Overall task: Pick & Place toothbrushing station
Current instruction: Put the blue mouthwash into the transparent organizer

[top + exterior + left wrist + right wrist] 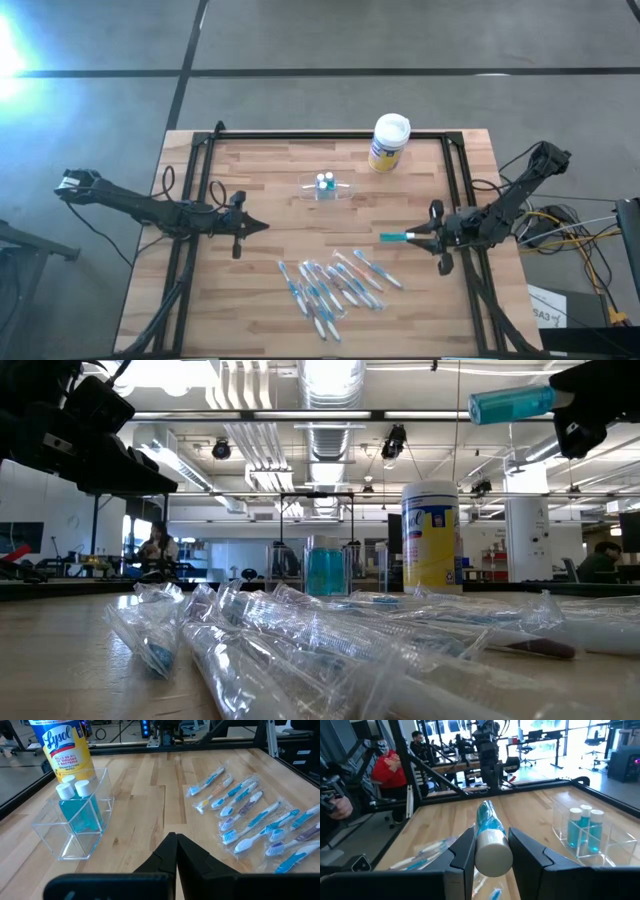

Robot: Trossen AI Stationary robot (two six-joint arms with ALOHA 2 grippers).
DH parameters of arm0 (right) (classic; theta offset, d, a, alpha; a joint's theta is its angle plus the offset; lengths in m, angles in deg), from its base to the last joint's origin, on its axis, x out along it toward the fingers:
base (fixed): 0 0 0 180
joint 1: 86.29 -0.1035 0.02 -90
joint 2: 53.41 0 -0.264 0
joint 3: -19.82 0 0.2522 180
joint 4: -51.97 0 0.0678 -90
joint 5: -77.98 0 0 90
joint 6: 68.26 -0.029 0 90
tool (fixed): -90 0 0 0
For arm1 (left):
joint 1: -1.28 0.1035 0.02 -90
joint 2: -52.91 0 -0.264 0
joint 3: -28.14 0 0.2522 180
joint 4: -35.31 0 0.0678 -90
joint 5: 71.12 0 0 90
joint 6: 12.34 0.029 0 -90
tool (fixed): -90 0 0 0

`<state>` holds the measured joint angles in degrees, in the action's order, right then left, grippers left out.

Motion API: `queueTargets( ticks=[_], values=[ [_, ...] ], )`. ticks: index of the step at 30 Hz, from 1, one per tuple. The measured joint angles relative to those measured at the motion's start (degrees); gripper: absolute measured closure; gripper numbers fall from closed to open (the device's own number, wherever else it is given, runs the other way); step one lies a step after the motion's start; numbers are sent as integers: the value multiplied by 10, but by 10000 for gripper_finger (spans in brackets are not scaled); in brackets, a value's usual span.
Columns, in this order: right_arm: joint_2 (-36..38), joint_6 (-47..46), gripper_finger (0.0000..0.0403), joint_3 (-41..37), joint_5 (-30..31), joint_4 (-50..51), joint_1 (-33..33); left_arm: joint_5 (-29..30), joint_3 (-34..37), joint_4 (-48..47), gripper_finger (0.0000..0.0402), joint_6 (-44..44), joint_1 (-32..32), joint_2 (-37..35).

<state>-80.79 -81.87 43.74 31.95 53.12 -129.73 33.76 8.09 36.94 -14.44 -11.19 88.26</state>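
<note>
A small clear plastic cup (326,187) stands mid-table with three white-capped blue tubes (77,805) upright in it; it also shows in the right wrist view (585,832). Several wrapped blue-white and pink toothbrushes (335,285) lie flat on the wood near the front edge. My right gripper (418,237) is at the table's right, shut on a fourth blue tube (395,237) held above the table. My left gripper (255,226) is shut and empty at the table's left, its fingers (175,851) pointing toward the cup and toothbrushes. My right gripper pinches the blue tube between its two fingers at the white-capped end (492,852). The fingers come level from the table's right and lie along the tube. The blue body (485,817) sticks out past the fingertips toward the table's left, level and lifted clear (510,403).
A yellow canister with a white lid (388,143) stands at the far edge, just beyond the cup. A black frame rail (330,136) runs around the tabletop. Bare wood lies between the cup and the toothbrushes. People show in the room behind (395,767).
</note>
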Motion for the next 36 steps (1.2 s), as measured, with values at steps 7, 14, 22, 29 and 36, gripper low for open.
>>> queueTargets(
  ticks=[7,14,22,29,36],
  values=[
    [-22,-25,314,35,27,8,21,0,0,0,392,4,0,0],
    [-110,-43,314,203,18,193,105,0,0,0,392,3,0,0],
    [-287,-95,314,437,-92,444,241,0,0,-4,392,2,0,0],
    [-456,-79,314,623,-196,582,350,0,0,-20,392,6,0,0],
    [-609,-55,314,785,-298,666,441,0,0,-30,392,6,0,0]
  ],
)
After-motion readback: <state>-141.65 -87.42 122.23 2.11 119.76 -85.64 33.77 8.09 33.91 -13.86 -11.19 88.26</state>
